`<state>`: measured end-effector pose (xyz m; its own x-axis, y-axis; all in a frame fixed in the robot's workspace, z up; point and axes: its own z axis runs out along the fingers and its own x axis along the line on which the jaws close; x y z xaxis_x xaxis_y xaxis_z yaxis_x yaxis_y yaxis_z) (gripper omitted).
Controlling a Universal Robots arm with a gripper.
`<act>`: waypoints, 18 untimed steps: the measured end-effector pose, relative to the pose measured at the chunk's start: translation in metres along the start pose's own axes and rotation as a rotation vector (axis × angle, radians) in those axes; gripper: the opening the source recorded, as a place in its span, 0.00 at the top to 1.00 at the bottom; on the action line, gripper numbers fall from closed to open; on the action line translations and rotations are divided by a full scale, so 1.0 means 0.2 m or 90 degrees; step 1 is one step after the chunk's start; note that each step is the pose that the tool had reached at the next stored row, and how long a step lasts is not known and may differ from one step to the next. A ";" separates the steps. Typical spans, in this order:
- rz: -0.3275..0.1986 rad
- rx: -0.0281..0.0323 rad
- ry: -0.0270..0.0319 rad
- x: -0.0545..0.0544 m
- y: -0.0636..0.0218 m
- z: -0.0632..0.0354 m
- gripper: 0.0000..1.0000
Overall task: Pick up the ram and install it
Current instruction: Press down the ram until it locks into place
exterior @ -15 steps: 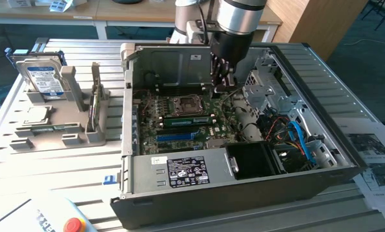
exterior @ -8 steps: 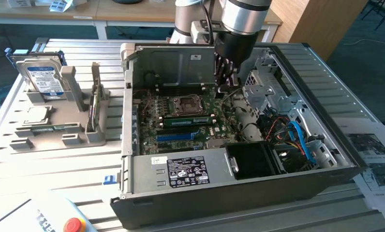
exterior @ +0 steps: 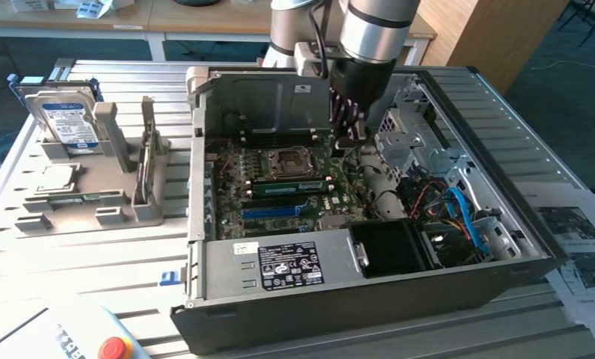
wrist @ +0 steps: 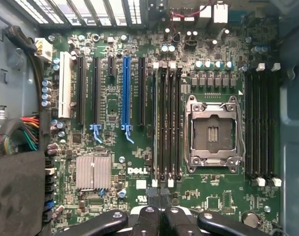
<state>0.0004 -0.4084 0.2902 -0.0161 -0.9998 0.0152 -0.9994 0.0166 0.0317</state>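
Above motherboard (wrist: 139, 162), closed claw (wrist: 159, 209)

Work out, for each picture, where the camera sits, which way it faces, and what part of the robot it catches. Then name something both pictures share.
Exterior view: off the arm, raised, looking down at an angle on the open computer case on a slatted table; the arm reaches into the case.
Wrist view: on the wrist, looking straight down at the motherboard; the shut gripper shows at the edge.
Shared: the empty processor socket and the gripper.
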 end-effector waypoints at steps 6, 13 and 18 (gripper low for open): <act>0.000 0.0000 0.0001 0.00 -0.002 0.047 0.90; 0.000 0.0000 0.0001 0.00 -0.003 0.104 0.90; 0.000 0.0000 0.0001 0.00 -0.005 0.147 0.90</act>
<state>0.0004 -0.4085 0.2609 -0.0161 -0.9998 0.0153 -0.9994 0.0166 0.0317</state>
